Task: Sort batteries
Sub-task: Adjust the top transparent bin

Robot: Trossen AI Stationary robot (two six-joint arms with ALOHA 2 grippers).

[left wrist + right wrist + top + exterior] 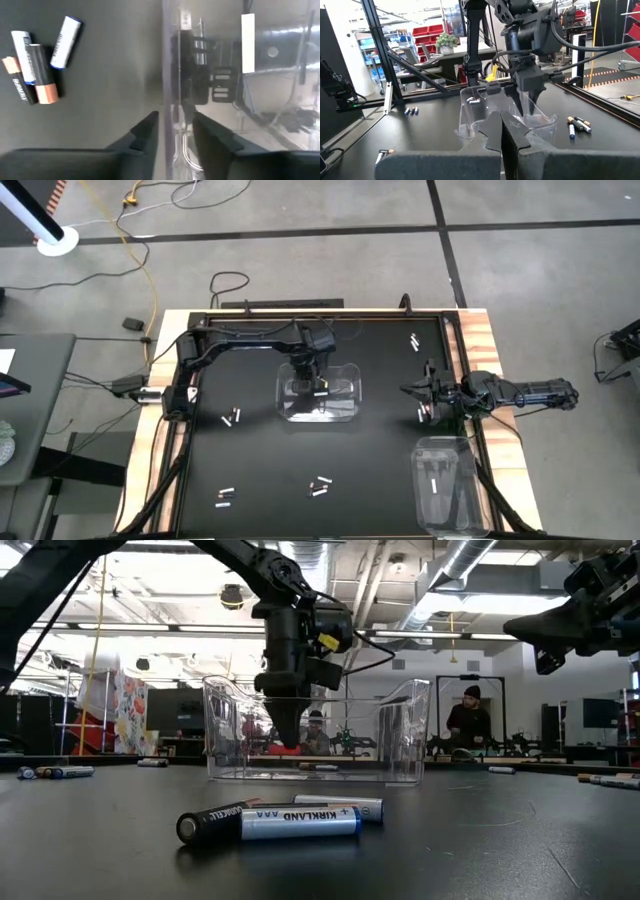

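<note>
high view: the black desk (250, 470) carries two clear bins, one at the middle (345, 370) and a second (445, 485) at the right front corner. the left tool (312, 385) hangs down over the back wall of the middle bin; the left wrist view shows its two fingers (145, 131) a little apart, one on either side of that wall, nothing pinched between them. inside this bin a white battery (321, 393) lies just beside the tool. the right tool (420, 390) waits above the desk's right side, well apart from the middle bin, fingers pressed together and empty.

batteries lie scattered in small groups: three left of the middle bin, near the left tool; a cluster (320, 485) at the front centre; two (225, 498) at the front left; four (414, 341) at the back right; one (434, 481) in the corner bin. in the low view the front cluster (280, 820) is one dark and two silver cells touching.
</note>
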